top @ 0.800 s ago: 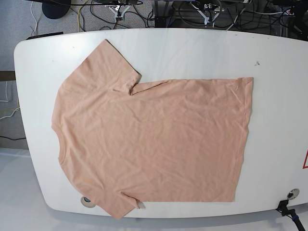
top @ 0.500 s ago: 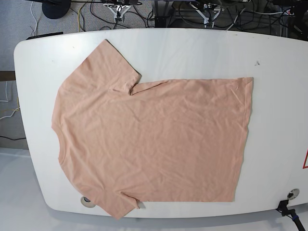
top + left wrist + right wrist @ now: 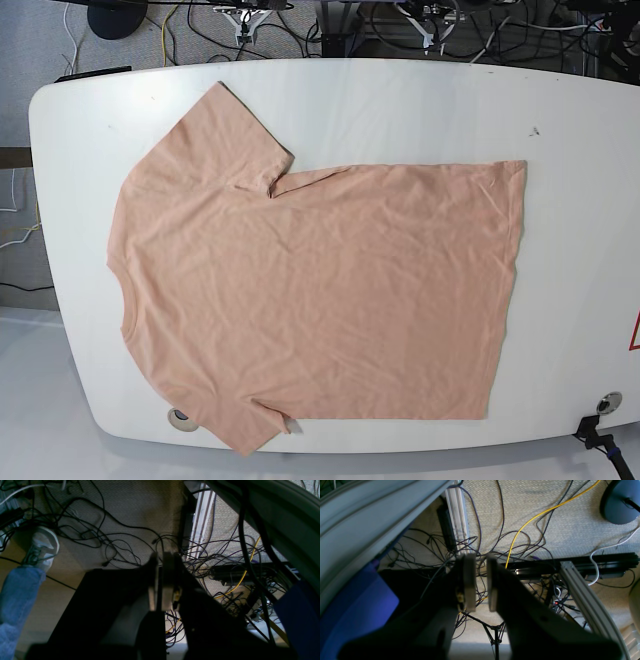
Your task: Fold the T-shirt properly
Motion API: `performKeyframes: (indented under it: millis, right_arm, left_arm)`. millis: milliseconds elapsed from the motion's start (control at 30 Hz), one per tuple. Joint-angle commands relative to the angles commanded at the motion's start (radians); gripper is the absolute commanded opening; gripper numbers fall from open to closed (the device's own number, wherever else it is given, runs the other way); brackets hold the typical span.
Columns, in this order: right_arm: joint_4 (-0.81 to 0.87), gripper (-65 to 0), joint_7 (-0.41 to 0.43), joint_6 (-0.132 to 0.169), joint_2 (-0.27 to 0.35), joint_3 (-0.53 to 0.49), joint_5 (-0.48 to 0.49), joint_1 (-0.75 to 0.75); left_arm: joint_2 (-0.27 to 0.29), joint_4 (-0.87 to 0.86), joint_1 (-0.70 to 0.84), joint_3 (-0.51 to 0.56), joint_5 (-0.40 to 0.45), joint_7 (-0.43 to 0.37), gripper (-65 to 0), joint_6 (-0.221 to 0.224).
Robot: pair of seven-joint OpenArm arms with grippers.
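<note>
The peach T-shirt lies spread flat on the white table, neck to the left and hem to the right. One sleeve points toward the far edge, and the other hangs over the near edge. Both arms are behind the table's far edge, away from the shirt. Only the tips of the right gripper and left gripper show there. In the left wrist view, my left gripper hangs over the floor with its jaws almost touching and empty. My right gripper is slightly open and empty.
Tangled cables cover the carpet behind the table. A person's jeans leg and shoe show in the left wrist view. An aluminium frame bar and a dark round base are on the floor. Round grommets sit near the front edge.
Both gripper tips have stayed almost where they were. The T-shirt has not moved.
</note>
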Motion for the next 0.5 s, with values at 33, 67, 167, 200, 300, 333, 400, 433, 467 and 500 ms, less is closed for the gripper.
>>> performKeyframes:
  millis: [33,67,167,200,300,333,400,433,467,500]
  right_arm:
    - [-0.002,-57.9,0.003,0.002,0.0,0.001,-0.002,0.001]
    - [0.001,-57.8,-0.001,0.003,-0.001,0.002,0.0,-0.002]
    - [0.003,-57.8,0.002,0.004,0.0,0.0,0.0,0.0]
    - [-0.005,-58.4,0.022,0.014,-0.002,0.007,0.002,-0.001]
    - [0.003,-58.5,0.016,0.01,-0.001,0.008,0.004,0.001]
    - [0.002,-58.6,0.017,0.011,0.0,0.006,0.006,0.0]
    - [0.0,-58.7,0.011,0.011,0.0,0.008,0.005,0.001]
    - [0.003,-58.5,0.013,0.011,0.001,0.007,0.004,0.001]
    - [0.002,-58.6,0.013,0.01,0.0,0.008,0.006,0.001]
    - [0.001,-58.7,0.014,0.011,0.0,0.005,0.005,0.0]
  left_arm:
    - [0.0,-0.005,-0.001,-0.001,-0.001,0.004,-63.1,-0.001]
    - [-0.001,-0.003,0.0,0.0,-0.003,0.002,-63.1,-0.003]
    - [-0.003,-0.002,-0.004,0.0,0.0,0.005,-63.1,-0.004]
    - [0.003,-0.001,0.001,-0.001,-0.006,0.003,-64.0,0.0]
    - [0.0,-0.006,-0.003,0.001,-0.004,0.002,-63.8,-0.003]
    - [0.0,0.0,-0.004,0.001,-0.006,0.005,-63.8,-0.002]
    - [0.0,-0.003,-0.002,0.002,-0.005,0.005,-63.8,-0.004]
    - [0.0,-0.004,-0.003,0.002,-0.004,0.004,-63.8,-0.005]
    - [0.0,-0.002,-0.004,0.001,-0.002,0.002,-63.8,-0.003]
    - [0.0,-0.002,-0.005,0.0,-0.003,0.002,-63.7,-0.004]
